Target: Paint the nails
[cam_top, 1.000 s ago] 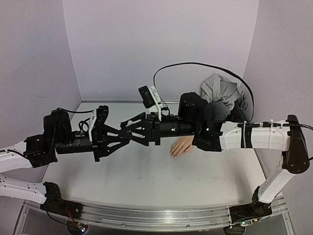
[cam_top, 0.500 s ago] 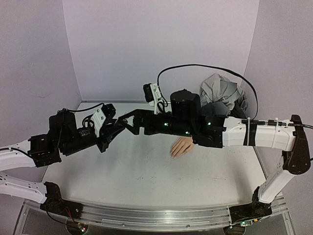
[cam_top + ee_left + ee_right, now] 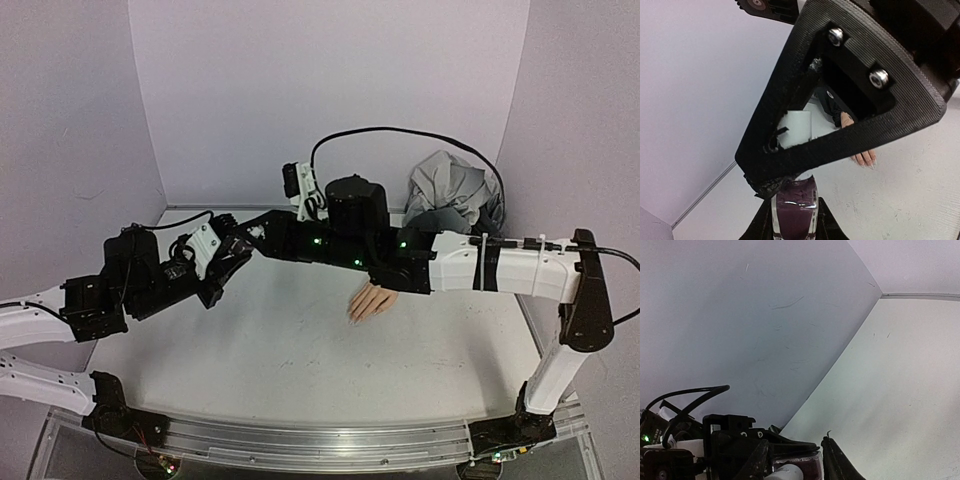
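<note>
Mannequin hand lies flat, nails seemingly pointing near-left along its length

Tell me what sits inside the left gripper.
A small bottle of dark maroon polish. The right gripper crosses in front, covering its neck; only part of the white cap shows.

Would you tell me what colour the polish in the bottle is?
Dark maroon; the bottle shows best in the left wrist view.
</note>
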